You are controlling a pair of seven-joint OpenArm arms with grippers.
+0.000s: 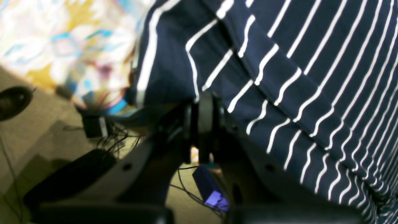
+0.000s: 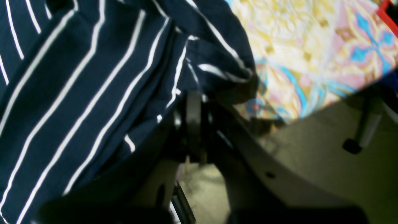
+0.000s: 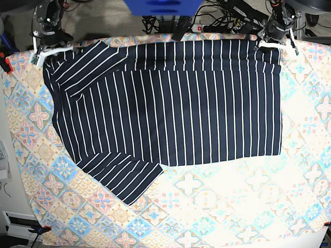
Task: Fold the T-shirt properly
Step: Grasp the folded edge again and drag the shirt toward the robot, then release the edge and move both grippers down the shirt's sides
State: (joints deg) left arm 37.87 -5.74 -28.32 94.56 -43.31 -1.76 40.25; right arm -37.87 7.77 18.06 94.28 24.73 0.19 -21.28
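The T-shirt (image 3: 170,108), dark navy with thin white stripes, lies spread across the patterned cloth (image 3: 217,206). Its far edge runs along the table's back. One sleeve (image 3: 124,178) sticks out at the near left, and another part is folded over at the far left (image 3: 85,64). My left gripper (image 3: 269,42) is at the far right corner, shut on the T-shirt's edge (image 1: 311,62); its fingers (image 1: 205,105) pinch the fabric. At the far left corner my right gripper (image 3: 47,50) is shut on bunched fabric of the T-shirt (image 2: 77,77), close by its fingers (image 2: 193,109).
The pastel tile-patterned cloth covers the whole table to its edges. Behind the far edge are the floor, cables (image 3: 207,20) and a blue block (image 3: 163,6). A red clamp (image 3: 5,64) sits on the left edge. The cloth's near right part (image 3: 269,206) bears nothing.
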